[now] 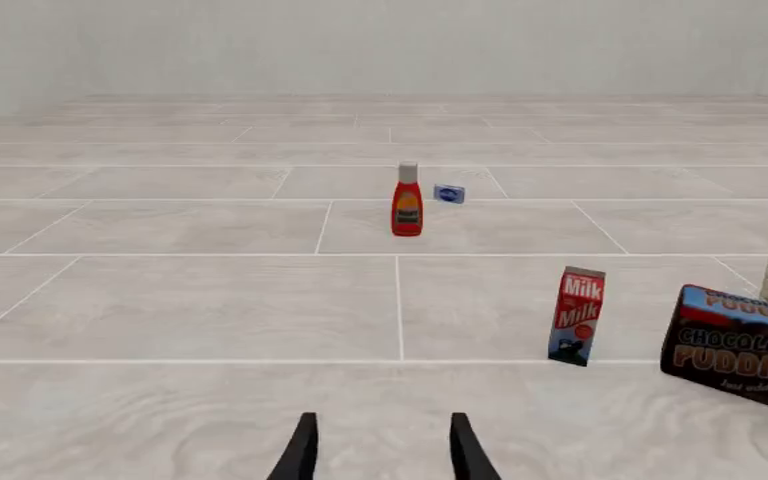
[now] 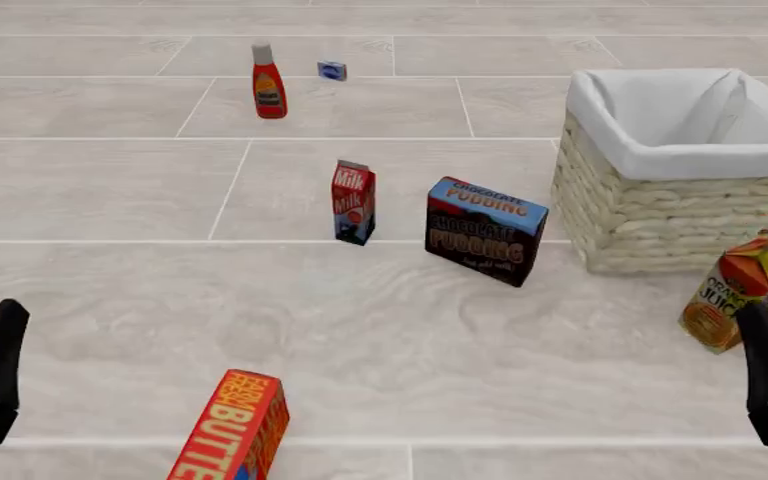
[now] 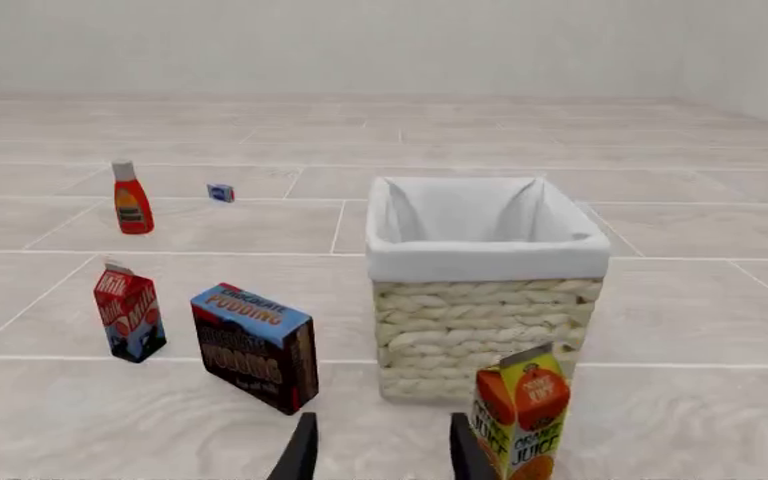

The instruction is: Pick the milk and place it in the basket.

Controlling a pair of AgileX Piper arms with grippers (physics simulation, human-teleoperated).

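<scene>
The milk (image 2: 353, 203) is being seen upright on the surface, just beside the chocolate pudding box (image 2: 486, 229) (basket (image 2: 684, 210) beyond it). Both jaws are being held parted, nothing gripped.

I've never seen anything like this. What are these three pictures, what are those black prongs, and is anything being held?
These are computer-simulated pictures of a two-armed robot over a tiled floor. One camera looks down from above and behind the arms; the other two sit on each arm, looking along its fingers. The black prongs are each arm's grasping tool: the left tool and the right tool. Both are open and hold nothing.

On the surface stand a small red milk carton, a chocolate pudding box, a wicker basket lined with white cloth, an orange juice carton, a red butter box, a red sauce bottle and a tiny blue item too small to identify.
</scene>
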